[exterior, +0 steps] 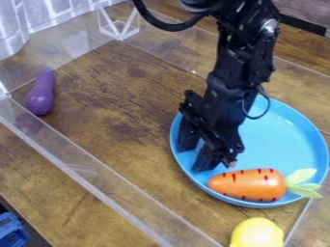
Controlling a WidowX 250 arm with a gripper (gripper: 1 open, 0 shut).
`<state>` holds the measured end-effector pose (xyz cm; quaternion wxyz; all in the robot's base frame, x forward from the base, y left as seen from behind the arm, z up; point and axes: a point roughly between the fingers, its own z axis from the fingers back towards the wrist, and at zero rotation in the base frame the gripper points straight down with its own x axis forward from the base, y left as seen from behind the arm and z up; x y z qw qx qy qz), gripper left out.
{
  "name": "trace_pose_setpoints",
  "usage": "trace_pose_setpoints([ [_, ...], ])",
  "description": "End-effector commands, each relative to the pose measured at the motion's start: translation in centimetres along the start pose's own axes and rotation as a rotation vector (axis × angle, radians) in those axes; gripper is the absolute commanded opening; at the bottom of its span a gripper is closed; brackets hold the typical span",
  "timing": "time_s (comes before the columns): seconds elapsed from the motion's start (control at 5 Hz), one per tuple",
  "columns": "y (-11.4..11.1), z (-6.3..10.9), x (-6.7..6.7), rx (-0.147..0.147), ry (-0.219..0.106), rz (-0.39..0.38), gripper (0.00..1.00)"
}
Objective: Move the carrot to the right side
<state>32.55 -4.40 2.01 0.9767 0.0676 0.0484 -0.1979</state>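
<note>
The orange carrot (pixel 249 183), dark-striped with a yellow-green leafy top pointing right, lies on the front part of a blue plate (pixel 291 132). My black gripper (pixel 210 145) points down over the plate's left rim, just up and left of the carrot and not touching it. Its fingers (pixel 191 127) stand apart with nothing between them.
A purple eggplant (pixel 41 92) lies on the wooden table at far left. A yellow lemon (pixel 256 234) sits at the bottom edge, just in front of the plate. A low clear plastic wall (pixel 91 164) runs along the front and left of the table.
</note>
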Motion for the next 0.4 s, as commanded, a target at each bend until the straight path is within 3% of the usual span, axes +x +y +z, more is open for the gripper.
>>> trace_pose_setpoints([
  [0.0,-0.63,-0.21,0.21,0.000,0.002,-0.046,0.00],
  [0.2,-0.79,0.01,0.41,0.005,-0.003,-0.087,0.00],
])
